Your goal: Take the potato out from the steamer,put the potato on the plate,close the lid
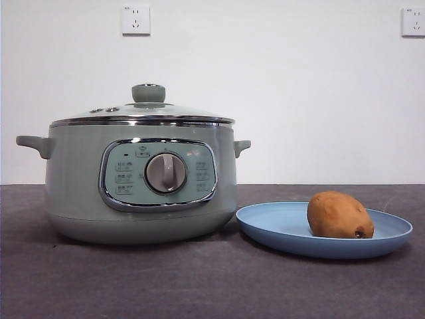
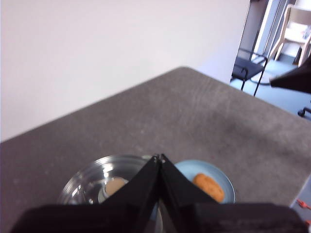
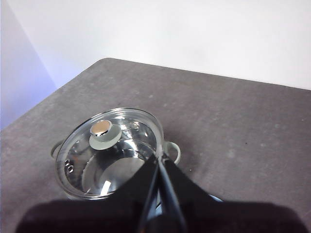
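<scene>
The sage-green steamer (image 1: 139,183) stands on the left of the table with its glass lid (image 1: 143,114) seated on top, knob (image 1: 148,93) upright. Beside it on the right lies the light-blue plate (image 1: 279,229), and the brown potato (image 1: 339,215) rests on it. From high above, the left wrist view shows the lid (image 2: 92,182), the plate (image 2: 221,177) and the potato (image 2: 209,188); my left gripper (image 2: 159,156) is shut and empty. My right gripper (image 3: 159,158) is also shut and empty, high over the lid (image 3: 109,150). Neither arm shows in the front view.
The dark grey table (image 1: 199,286) runs to a white wall with two sockets (image 1: 135,20). Beyond the table's far edge in the left wrist view stand a dark chair (image 2: 249,68) and a pale chair (image 2: 296,29).
</scene>
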Motion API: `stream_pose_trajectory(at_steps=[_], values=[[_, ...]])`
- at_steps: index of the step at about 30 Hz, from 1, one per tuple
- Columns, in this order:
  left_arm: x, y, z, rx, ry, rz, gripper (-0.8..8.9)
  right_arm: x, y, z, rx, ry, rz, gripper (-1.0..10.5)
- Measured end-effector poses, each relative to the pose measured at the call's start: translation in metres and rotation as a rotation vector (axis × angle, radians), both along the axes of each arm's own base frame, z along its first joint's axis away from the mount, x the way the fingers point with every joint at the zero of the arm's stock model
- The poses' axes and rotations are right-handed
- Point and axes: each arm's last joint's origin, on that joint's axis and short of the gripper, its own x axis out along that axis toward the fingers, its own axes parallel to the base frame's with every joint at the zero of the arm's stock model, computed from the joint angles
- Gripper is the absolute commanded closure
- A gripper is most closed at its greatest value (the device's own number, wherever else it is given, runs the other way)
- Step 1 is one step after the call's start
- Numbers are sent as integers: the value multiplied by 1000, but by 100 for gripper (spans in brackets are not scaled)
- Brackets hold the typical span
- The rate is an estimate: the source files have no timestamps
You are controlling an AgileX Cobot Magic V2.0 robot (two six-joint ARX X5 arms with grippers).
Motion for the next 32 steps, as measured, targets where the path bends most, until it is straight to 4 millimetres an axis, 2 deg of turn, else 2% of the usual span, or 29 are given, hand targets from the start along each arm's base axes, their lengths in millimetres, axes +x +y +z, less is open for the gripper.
stream_pose_trajectory(at_steps=[19, 27, 32], values=[[32, -14, -13, 59, 98, 10, 817, 0, 0, 0, -1, 3, 0, 947], [31, -4, -13, 74, 69, 64, 817, 0, 0, 0, -2, 3, 0, 947], [31, 2, -28, 38, -15, 106, 817, 0, 0, 0, -2, 3, 0, 947]])
